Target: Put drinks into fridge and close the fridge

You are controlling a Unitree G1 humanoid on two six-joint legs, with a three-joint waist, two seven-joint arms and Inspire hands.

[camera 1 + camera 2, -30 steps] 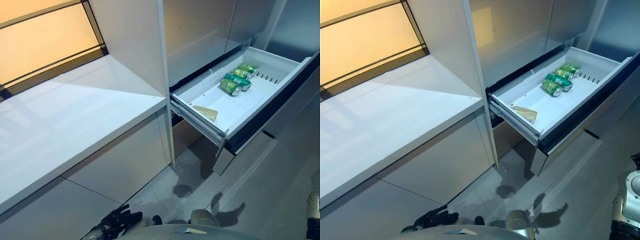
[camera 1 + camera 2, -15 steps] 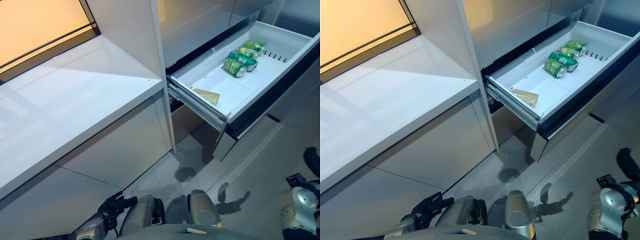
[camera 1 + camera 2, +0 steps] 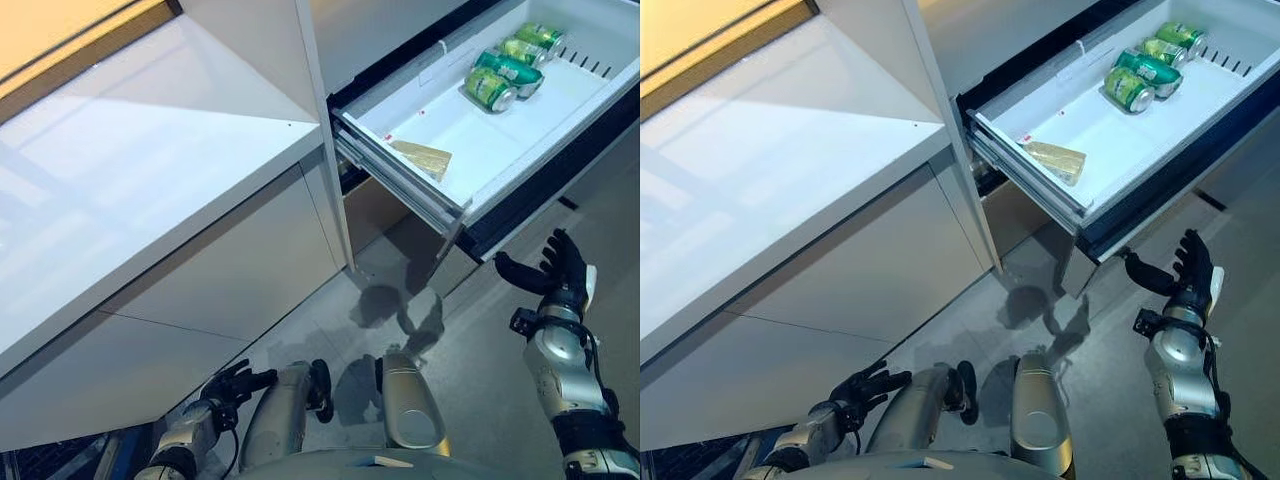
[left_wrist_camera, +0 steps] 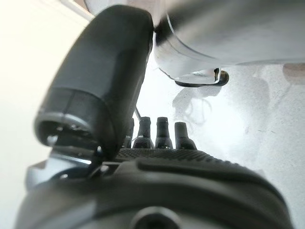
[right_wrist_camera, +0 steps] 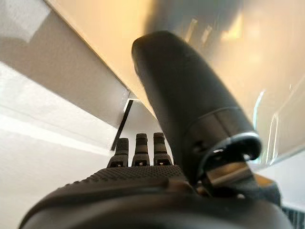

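Inside the pulled-out white plastic fridge drawer (image 3: pixel 560 110) I see four green cylindrical cans (image 3: pixel 492 88) lying on their sides near its far slotted end, and a flat tan wedge (image 3: pixel 423 157) nearer the front. Beside it runs a smooth, glossy white counter (image 3: pixel 130 190). My right hand (image 3: pixel 1185 275) is raised below the drawer's dark front, fingers spread and empty; my left hand (image 3: pixel 858 387) hangs low, fingers loosely extended, holding nothing.

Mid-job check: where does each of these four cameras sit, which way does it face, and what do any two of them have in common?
Left eye view: on the head, looking down at the open fridge drawer, green cans, white counter; both hands show.
Right eye view: same head, slightly offset; same scene, right hand open below the drawer front.
Left wrist view: on the left wrist, facing the floor past the left hand.
Right wrist view: on the right wrist, facing pale panels.
Shared: both eye views show the cans.
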